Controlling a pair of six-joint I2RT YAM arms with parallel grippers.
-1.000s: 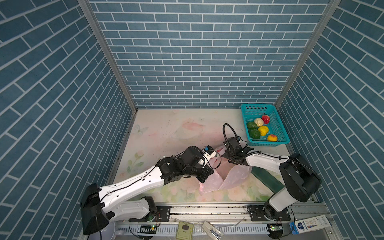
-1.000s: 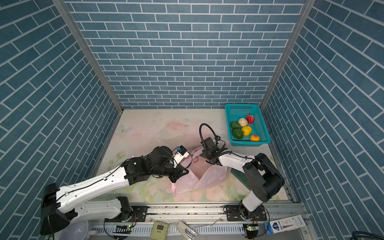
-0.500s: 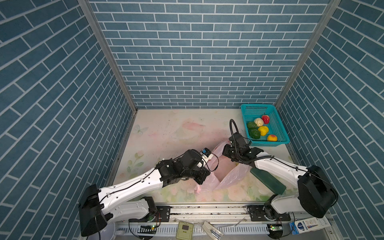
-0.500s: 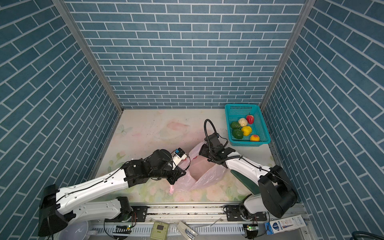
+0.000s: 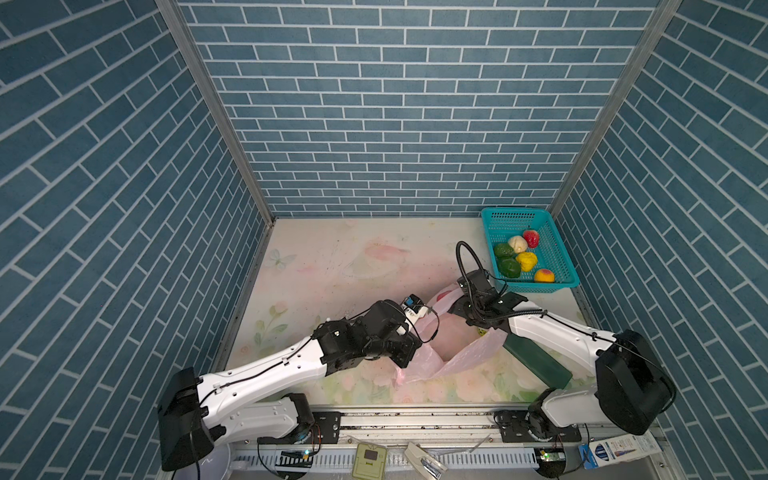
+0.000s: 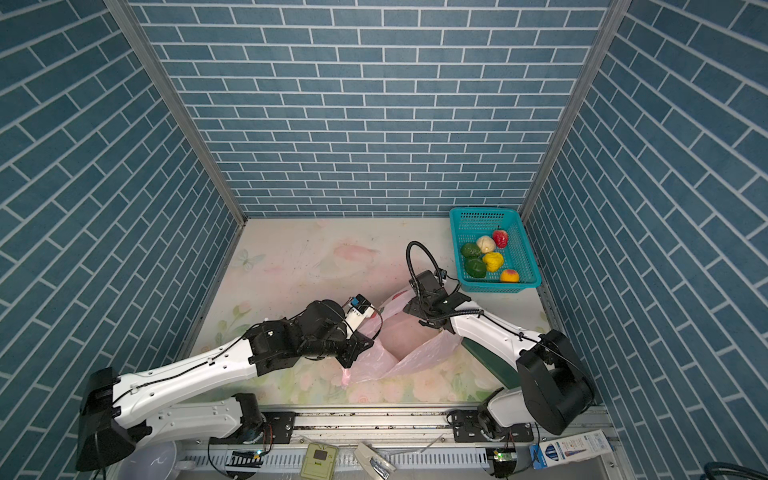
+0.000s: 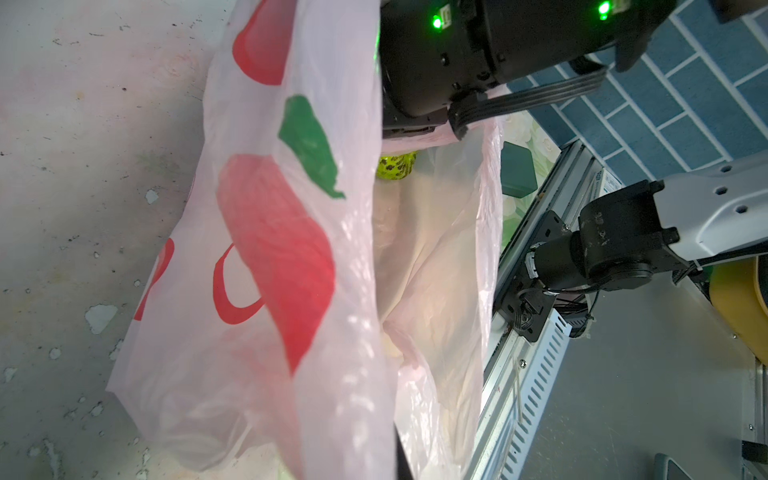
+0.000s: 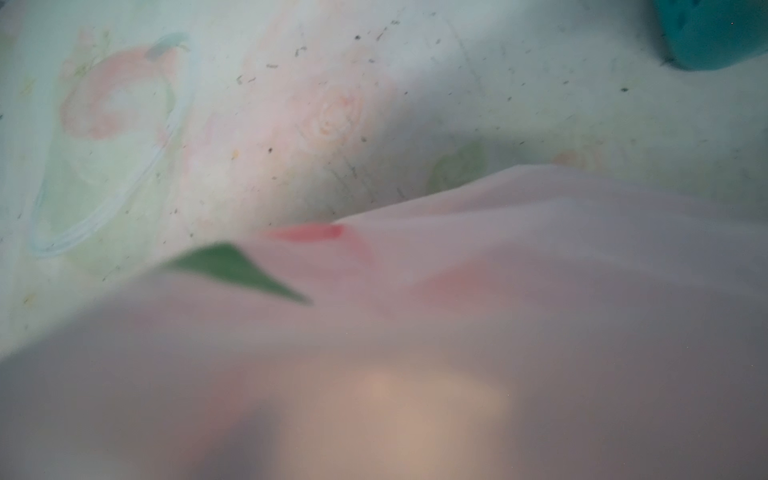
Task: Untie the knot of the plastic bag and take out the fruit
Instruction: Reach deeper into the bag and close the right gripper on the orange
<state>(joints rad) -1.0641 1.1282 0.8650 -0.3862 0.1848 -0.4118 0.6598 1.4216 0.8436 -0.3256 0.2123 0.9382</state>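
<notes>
Plastic bag, 5 o'clock on table: left pincer clenched on rim, presumably holding mouth agape for right pincer inside, clasp untellable.

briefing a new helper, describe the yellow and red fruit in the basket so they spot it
Find the teal basket in the back right corner of the table. Of its six fruit, the yellow-red fruit lies nearest the front rim. It alone is orange-yellow with a red blush; the yellow fruit beside it is plain.
</notes>
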